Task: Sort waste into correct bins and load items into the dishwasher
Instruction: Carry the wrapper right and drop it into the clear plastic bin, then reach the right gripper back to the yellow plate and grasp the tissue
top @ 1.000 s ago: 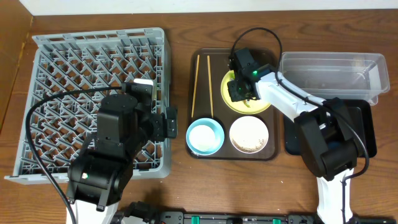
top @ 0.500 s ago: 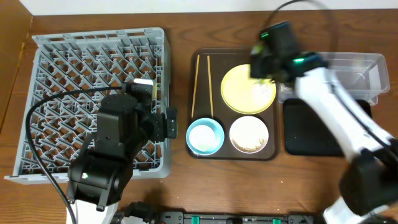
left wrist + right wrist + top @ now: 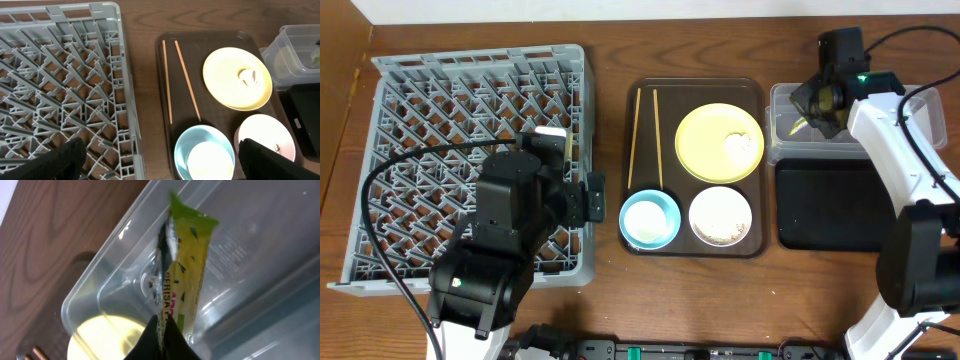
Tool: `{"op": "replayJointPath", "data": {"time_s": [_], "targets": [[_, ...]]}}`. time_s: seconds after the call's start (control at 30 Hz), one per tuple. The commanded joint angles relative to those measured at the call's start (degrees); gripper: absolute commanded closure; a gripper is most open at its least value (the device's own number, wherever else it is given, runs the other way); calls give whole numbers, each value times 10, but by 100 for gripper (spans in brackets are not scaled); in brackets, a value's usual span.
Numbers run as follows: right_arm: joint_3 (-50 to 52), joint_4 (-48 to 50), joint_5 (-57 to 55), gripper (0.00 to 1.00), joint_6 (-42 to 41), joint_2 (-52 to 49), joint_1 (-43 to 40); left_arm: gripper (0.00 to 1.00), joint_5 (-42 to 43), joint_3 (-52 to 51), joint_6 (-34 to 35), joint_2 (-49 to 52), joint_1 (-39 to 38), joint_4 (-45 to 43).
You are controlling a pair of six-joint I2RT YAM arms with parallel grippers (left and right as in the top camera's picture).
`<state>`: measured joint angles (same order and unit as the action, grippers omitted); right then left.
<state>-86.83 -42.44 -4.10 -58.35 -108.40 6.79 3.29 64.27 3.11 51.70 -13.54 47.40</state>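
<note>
Pinching the snack wrapper [image 3: 189, 265] at its near end, the right gripper [image 3: 161, 332] has its jaws closed to a sliver on the film; nothing else in the grip; wrapper hangs over the open clear tub [image 3: 82, 290], apparently clear of the walls, contact with the floor not readable; tub sits just behind the black tray [image 3: 830, 205] and right of the brown serving tray [image 3: 700, 90].

Risks, my read: grip is on the very edge of a light, floppy film, so it may cling to a pad on release and ride back out with the arm; drop point looks close to the tub corner nearest the plate [image 3: 705, 150], so a flutter could leave it on the rim or the table.

Orientation: long axis runs roughly in line with the fingers, leaning slightly right in the wrist view; green free end points away from the gripper, into the tub.

Left gripper [image 3: 160, 150] is spread wide, holding nothing, beside the dish rack [image 3: 60, 75]; crumpled paper [image 3: 248, 76] lies on the plate, not yet sorted.
</note>
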Motion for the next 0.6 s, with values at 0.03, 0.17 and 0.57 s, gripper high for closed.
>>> {"op": "replayJointPath", "data": {"time_s": [0.03, 0.17, 0.57], "targets": [[-2, 29, -6, 73, -14, 3, -2, 2, 5, 12, -3, -1, 2, 0], [-4, 59, -4, 66, 82, 40, 12, 2, 5, 12, -3, -1, 2, 0], [-4, 30, 72, 60, 439, 59, 193, 2, 5, 12, -3, -1, 2, 0]]}}
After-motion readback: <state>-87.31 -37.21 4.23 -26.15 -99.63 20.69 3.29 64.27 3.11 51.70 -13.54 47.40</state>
